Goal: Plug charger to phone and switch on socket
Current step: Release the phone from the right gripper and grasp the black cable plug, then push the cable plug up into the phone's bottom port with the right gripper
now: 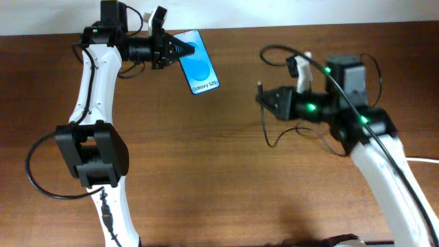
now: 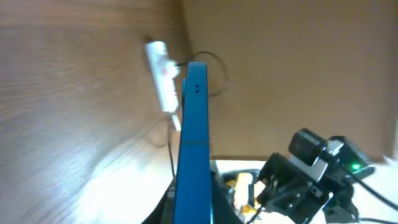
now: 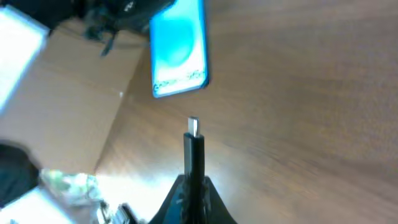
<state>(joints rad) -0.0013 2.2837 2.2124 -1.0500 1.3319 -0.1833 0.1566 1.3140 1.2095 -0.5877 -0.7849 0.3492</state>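
My left gripper (image 1: 177, 49) is shut on the top end of the phone (image 1: 200, 66) and holds it up at the back left, blue screen up, text end pointing toward the right arm. In the left wrist view the phone (image 2: 193, 137) is seen edge-on between the jaws (image 2: 194, 208). My right gripper (image 1: 265, 98) is shut on the charger plug (image 3: 193, 146), its metal tip pointing at the phone (image 3: 180, 53) with a gap between. The thin black cable (image 1: 267, 130) hangs below. The white socket (image 2: 161, 74) lies beyond, partly hidden behind the right arm (image 1: 302, 72).
The brown wooden table (image 1: 219, 178) fills the view. A thick white cord (image 1: 426, 160) shows at the right edge. The left arm's black cable (image 1: 38, 171) loops at the left. The right arm's body (image 2: 311, 174) shows in the left wrist view.
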